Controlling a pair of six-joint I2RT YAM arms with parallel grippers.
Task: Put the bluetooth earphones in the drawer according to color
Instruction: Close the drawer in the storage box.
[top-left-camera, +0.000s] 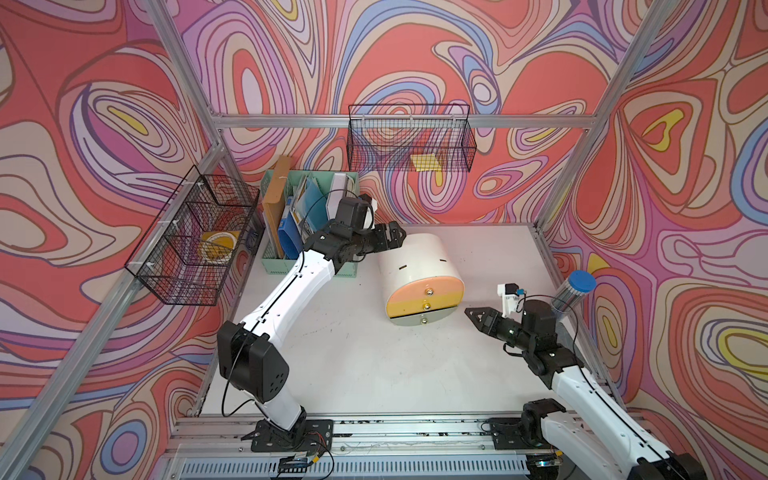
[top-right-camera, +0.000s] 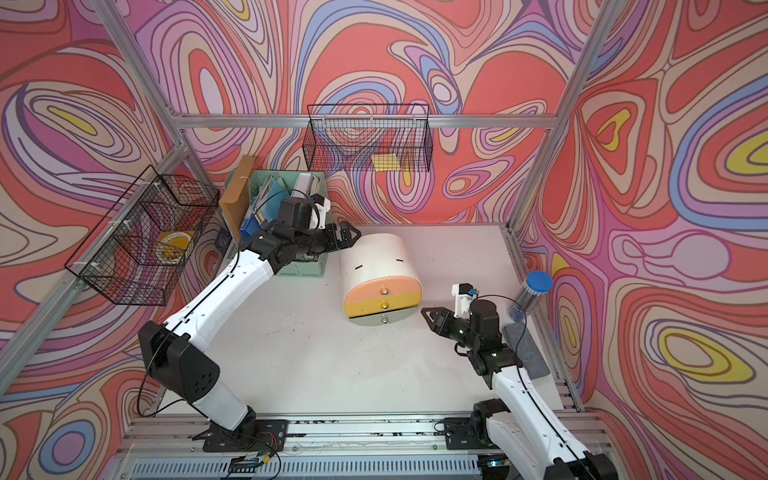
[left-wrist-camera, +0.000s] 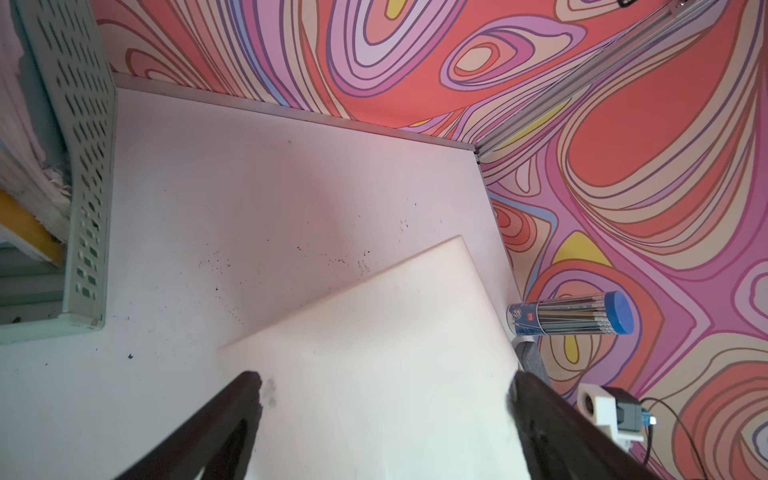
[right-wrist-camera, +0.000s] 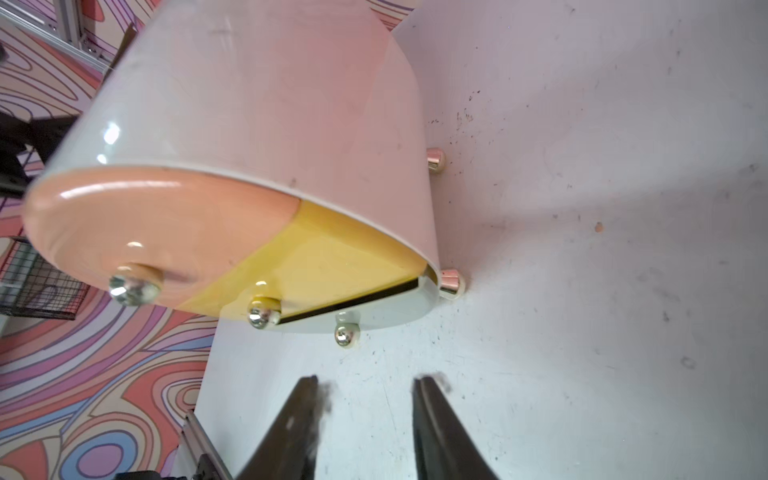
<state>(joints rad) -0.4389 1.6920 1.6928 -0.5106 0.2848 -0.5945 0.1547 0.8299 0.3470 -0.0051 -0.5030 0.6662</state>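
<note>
The drawer (top-left-camera: 419, 266) stands mid-desk (top-left-camera: 374, 374) facing near-right, no earphones visible; the right end effector (right-wrist-camera: 365, 384), slightly parted and empty, lies just right of its face, nearer than the spread left end effector (top-left-camera: 398, 233) at its far-left.

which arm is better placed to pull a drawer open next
Probably right. The right end effector faces the knobs on the drawer, jaws apart, empty; the left end effector is at its back.
</note>
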